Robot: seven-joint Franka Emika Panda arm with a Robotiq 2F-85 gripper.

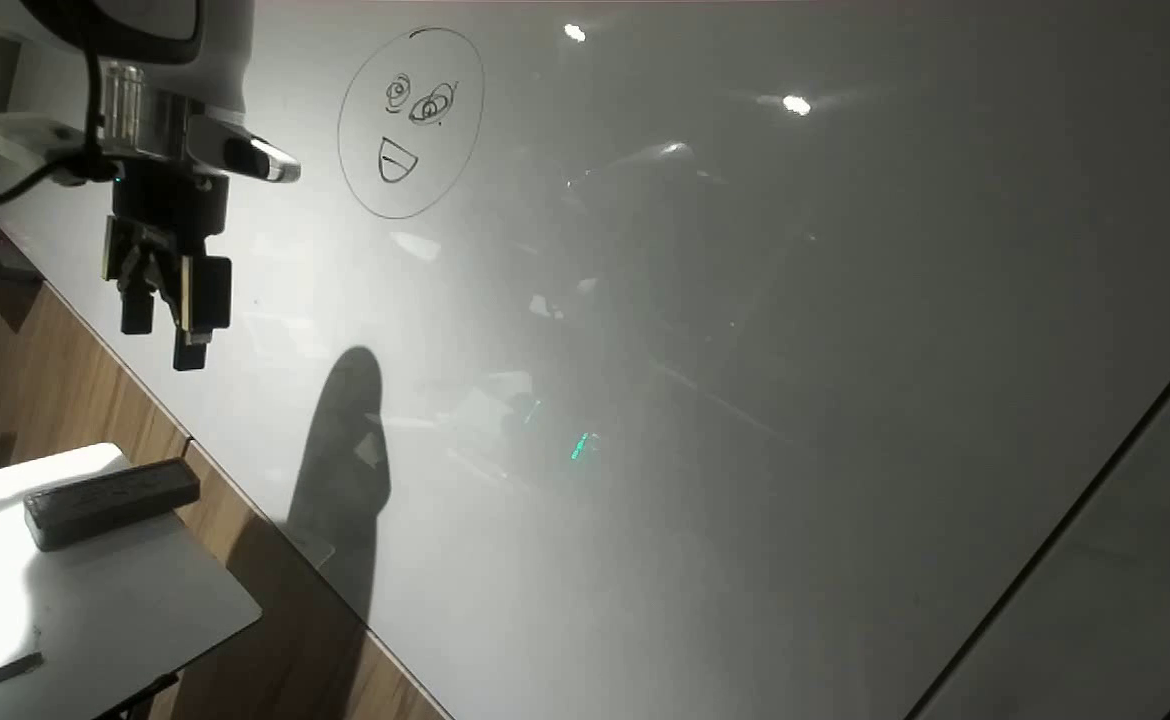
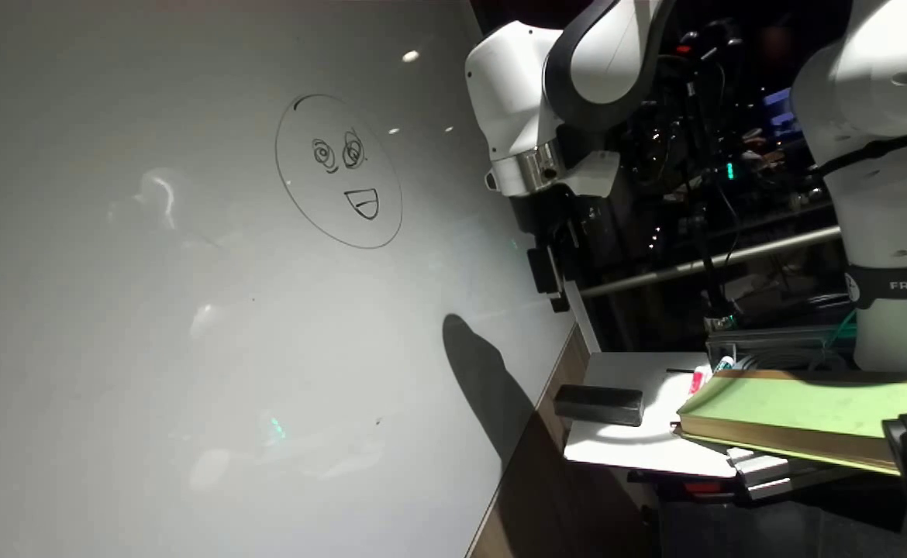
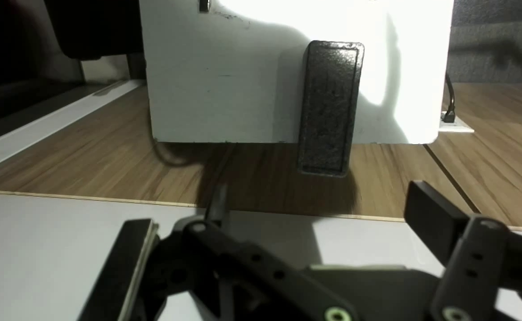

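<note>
Gripper hangs fingers-down w/ jaws wide & nothing btwn them. Dark block is below the fingertips, well apart, approx. centred btwn them in wrist view; it lies on a white panel w/ one end past the edge. Whiteboard stands alongside the jaws; its drawn face is higher up than the fingertips. Looks like the pre-grasp step, no contact w/ block yet. Next move prob. calls for lining up & lowering w/ jaws wide, one finger each side of block's narrow width, w/o brushing the whiteboard.
</note>
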